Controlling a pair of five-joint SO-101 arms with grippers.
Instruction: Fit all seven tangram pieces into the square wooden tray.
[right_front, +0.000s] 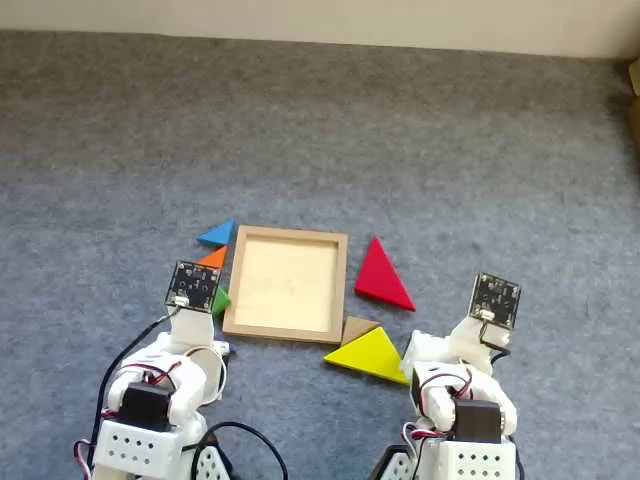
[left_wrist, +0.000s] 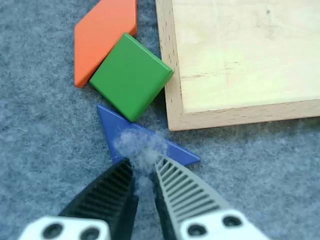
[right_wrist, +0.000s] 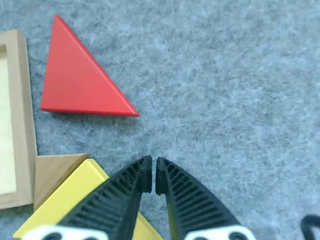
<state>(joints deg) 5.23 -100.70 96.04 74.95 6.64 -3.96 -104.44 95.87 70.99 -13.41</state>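
The square wooden tray (right_front: 285, 283) lies empty in the middle of the grey carpet. At its left side are a light blue triangle (right_front: 218, 235), an orange parallelogram (left_wrist: 102, 35) and a green square (left_wrist: 131, 75), the square touching the tray rim (left_wrist: 170, 75). A dark blue triangle (left_wrist: 120, 135) lies by the tray's near left corner, and my left gripper (left_wrist: 144, 165) hovers shut right over its edge. On the tray's right side are a red triangle (right_wrist: 80, 85), a brown triangle (right_wrist: 52, 172) and a yellow triangle (right_wrist: 75, 200). My right gripper (right_wrist: 150, 164) is shut over bare carpet beside the yellow one.
The left arm (right_front: 165, 385) and right arm (right_front: 460, 395) stand at the near edge, either side of the tray. Open carpet stretches behind the tray and far out to both sides.
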